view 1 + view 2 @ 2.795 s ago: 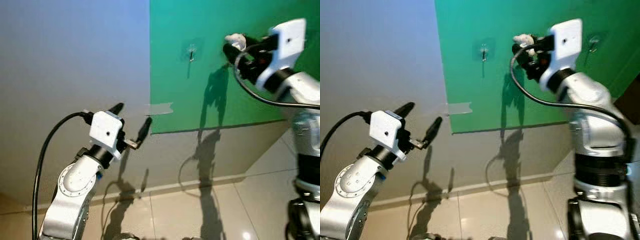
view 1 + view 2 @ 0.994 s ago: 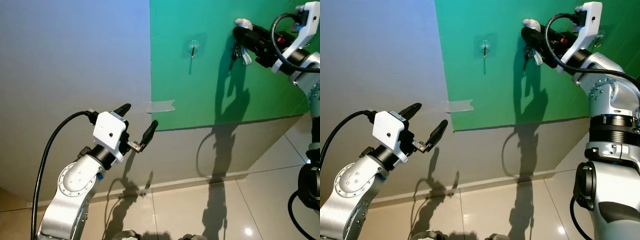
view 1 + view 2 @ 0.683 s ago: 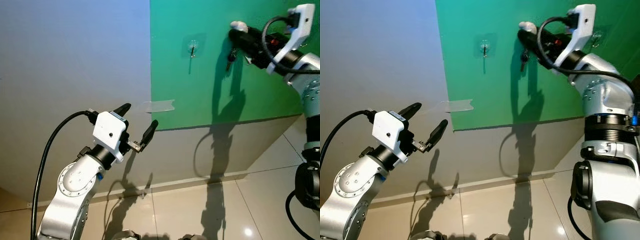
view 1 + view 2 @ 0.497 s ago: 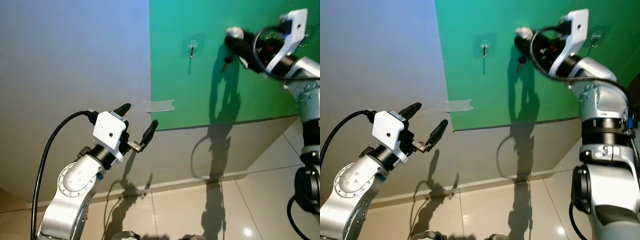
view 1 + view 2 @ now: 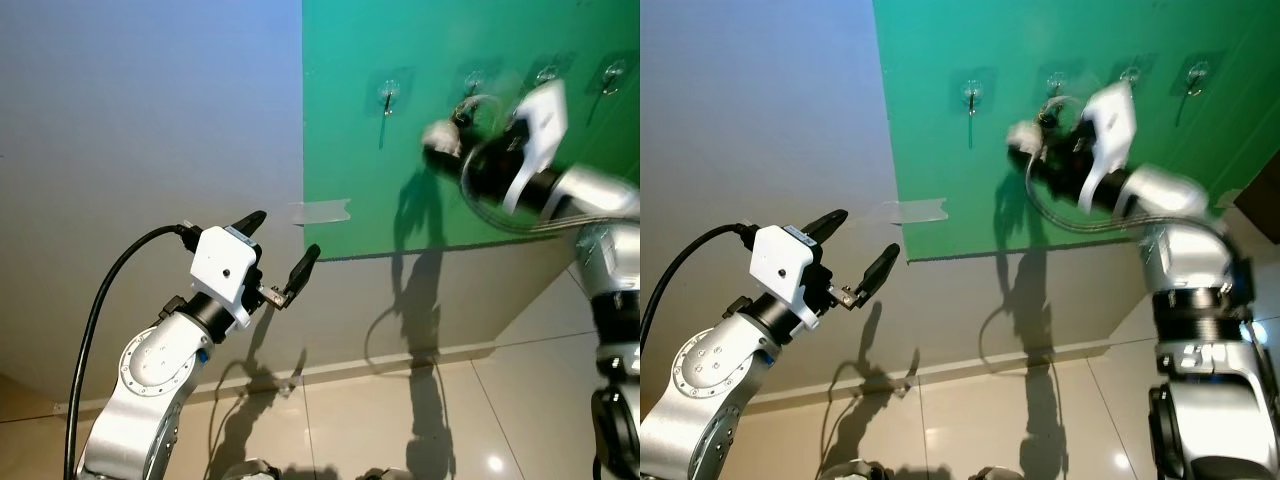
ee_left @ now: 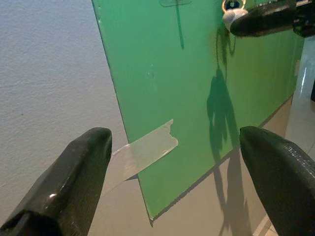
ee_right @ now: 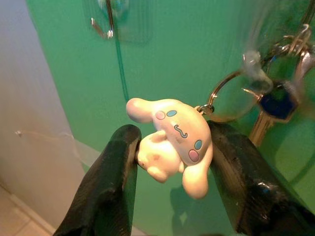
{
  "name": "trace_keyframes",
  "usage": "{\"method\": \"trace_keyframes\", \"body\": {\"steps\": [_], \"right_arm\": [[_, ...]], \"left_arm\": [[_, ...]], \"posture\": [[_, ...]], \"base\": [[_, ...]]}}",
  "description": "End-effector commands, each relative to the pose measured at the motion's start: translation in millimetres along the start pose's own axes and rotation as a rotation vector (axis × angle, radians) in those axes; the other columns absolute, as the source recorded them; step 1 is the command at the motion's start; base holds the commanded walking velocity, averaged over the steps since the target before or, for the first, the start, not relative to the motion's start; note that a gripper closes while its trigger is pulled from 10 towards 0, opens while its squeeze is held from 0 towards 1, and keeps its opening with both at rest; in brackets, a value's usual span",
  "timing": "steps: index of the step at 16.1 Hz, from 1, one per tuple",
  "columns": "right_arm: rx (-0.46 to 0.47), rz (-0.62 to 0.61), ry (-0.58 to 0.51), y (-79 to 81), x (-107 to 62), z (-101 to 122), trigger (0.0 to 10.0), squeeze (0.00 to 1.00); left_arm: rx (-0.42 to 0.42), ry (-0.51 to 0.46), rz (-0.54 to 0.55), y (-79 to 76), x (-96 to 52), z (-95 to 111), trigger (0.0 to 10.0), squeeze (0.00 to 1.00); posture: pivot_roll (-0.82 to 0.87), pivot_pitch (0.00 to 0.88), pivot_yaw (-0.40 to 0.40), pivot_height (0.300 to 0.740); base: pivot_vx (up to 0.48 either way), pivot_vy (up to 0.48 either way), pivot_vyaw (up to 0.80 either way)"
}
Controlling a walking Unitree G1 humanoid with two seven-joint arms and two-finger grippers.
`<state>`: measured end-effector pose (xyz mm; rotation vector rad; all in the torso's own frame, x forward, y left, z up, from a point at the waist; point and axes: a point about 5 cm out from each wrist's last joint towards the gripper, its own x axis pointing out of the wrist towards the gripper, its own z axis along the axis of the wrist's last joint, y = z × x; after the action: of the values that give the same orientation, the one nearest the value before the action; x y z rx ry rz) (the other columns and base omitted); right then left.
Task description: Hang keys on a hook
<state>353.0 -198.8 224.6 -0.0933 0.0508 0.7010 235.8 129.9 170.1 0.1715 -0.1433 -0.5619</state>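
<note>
Right gripper [image 7: 172, 147]: my two black fingers are clamped on the white cartoon-dog charm [image 7: 170, 135] of the keys, raised in front of the green board [image 5: 420, 130], blurred in the head views
Keys [image 7: 275, 103]: a ring and a blue-headed key hang off the charm's far side, swinging and smeared; whether they touch the board I cannot tell
Hooks: four clear stick-on hooks run along the board's top edge; the leftmost hook [image 5: 385, 95] is bare, the second hook [image 5: 470, 85] sits just above and behind my right gripper, the third hook [image 5: 545, 75] and fourth hook [image 5: 612, 70] are toward the board's right edge
In the way: the keys cover the lower part of the second hook from the head; the arm's shadow falls down the board below it
Left gripper [image 5: 280, 255]: held low, in front of the board's bottom left corner, fingers spread wide with nothing between them
Around: strip of clear tape [image 5: 320, 212] bridges the board's left edge and the grey wall [image 5: 150, 120]; pale tiled floor [image 5: 450, 420] below
</note>
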Motion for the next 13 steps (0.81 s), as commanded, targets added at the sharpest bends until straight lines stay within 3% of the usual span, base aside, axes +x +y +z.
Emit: {"method": "trace_keyframes", "body": {"steps": [1,13], "right_arm": [[-0.049,-0.012,-0.016,0.8,-2.7,9.6,10.0,0.00],[-0.060,-0.135,-0.050,-2.7,-6.6,11.4,10.0,0.00]], "left_arm": [[0.006,-0.012,-0.010,-2.1,-0.2,4.3,10.0,0.00],[-0.001,-0.030,-0.032,-5.3,1.4,7.0,10.0,0.00]], "posture": [[0.03,0.066,0.002,0.740],[0.03,0.068,0.006,0.740]], "base": [[0.000,0.000,0.00],[0.000,0.000,0.00]]}}
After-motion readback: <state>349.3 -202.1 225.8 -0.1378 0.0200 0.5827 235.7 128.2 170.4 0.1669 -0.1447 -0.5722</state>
